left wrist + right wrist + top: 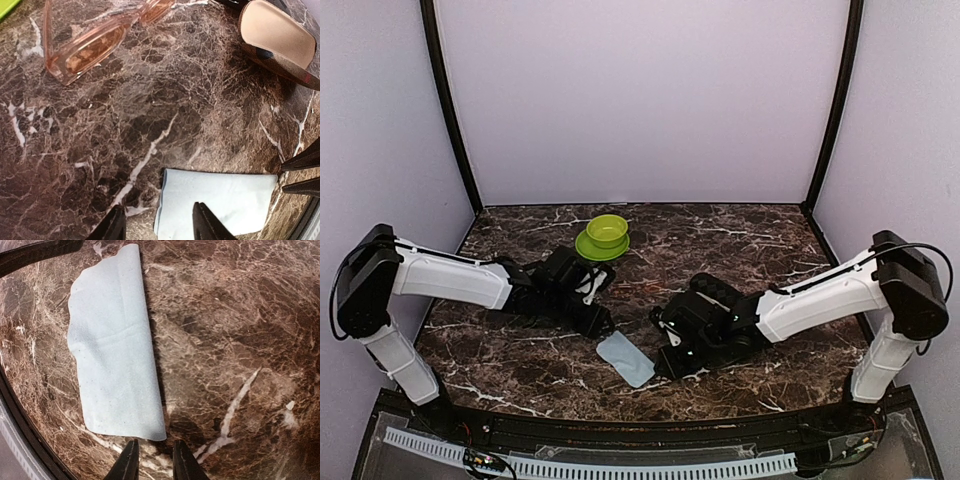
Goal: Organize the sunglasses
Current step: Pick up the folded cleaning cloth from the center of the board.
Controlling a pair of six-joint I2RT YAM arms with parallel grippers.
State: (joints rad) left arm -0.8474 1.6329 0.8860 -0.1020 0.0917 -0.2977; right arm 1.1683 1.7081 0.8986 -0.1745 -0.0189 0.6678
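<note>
Lilac walls (640,100) box in a dark marble tabletop (750,230), veined white and probably slick – a green bowl (607,232) sits at the back. The reddish translucent sunglasses (85,50) lie flat on the marble, apart from the open striped case (277,35) and clear of both arms. They look light, stiff and easily scratched; better pinched at the bridge or a temple than on a lens. The left gripper (157,225) stands half open and empty over the pale blue cloth (220,200) – the right gripper (154,462) is parted narrowly, holding nothing
</note>
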